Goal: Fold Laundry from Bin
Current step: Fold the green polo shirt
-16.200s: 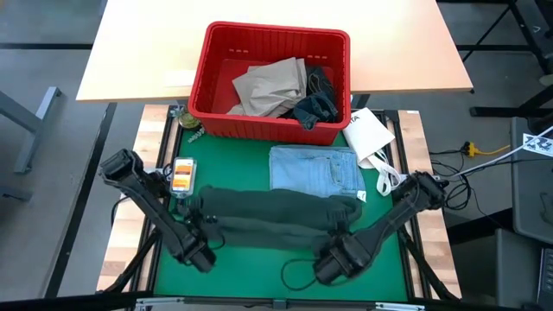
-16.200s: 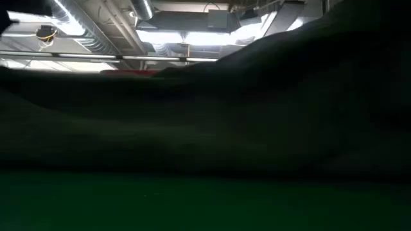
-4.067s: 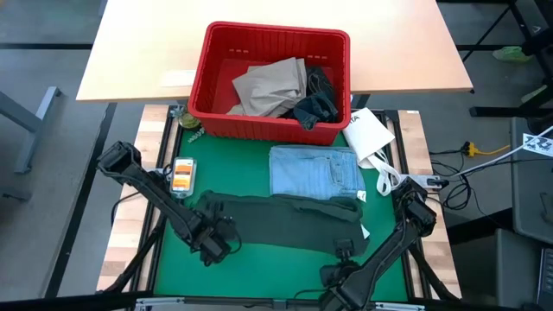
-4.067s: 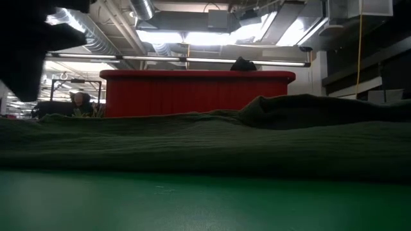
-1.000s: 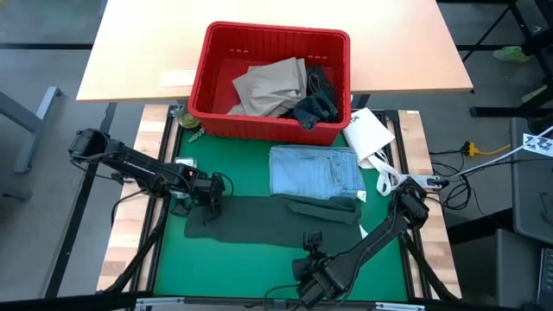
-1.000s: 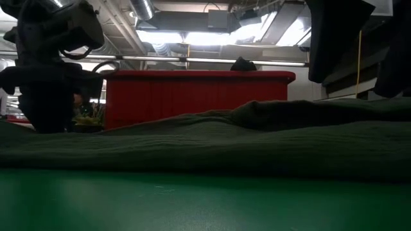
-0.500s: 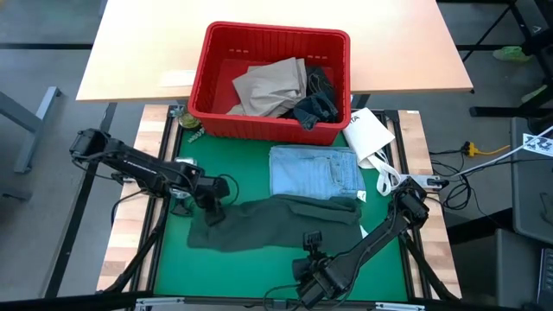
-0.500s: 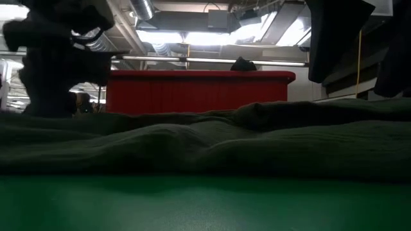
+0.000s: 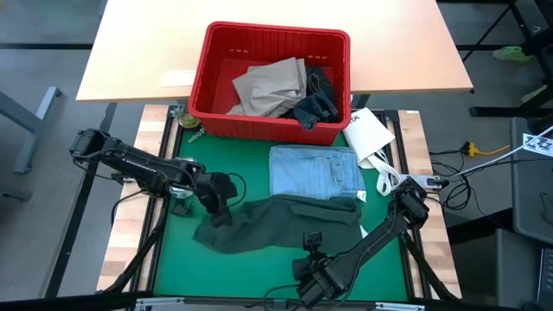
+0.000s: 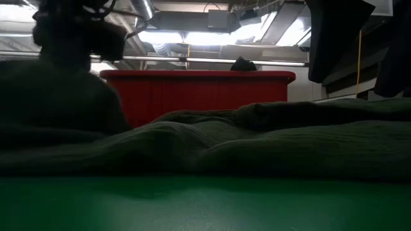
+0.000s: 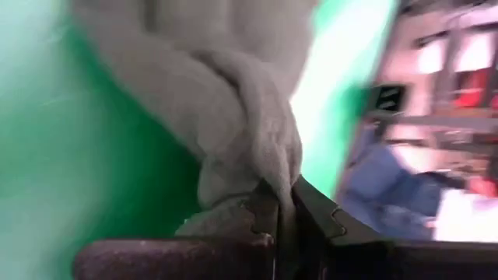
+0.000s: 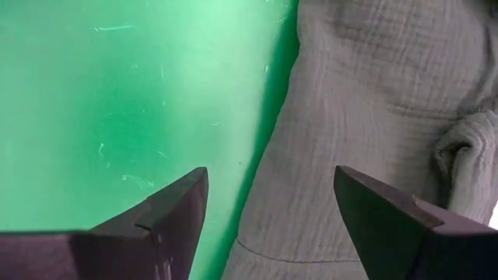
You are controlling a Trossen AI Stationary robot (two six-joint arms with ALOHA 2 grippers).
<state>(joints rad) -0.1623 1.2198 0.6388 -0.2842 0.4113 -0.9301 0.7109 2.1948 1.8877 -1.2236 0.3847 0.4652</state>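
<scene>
A: Listing left to right: left gripper (image 9: 220, 197), pinched shut on the dark green garment (image 9: 285, 223), near the green mat's (image 9: 177, 268) left edge.

B: Bin (image 9: 270, 79)?

A: Far edge; tan trousers (image 9: 272, 86), dark denim (image 9: 315, 99) inside, partly buried. Right gripper (image 9: 311, 246) wide open, empty, near edge.

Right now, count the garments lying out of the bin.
2: the dark green garment on the green mat, pinched by the left gripper, and the light blue garment folded beside the red bin. None seem hidden.
</scene>
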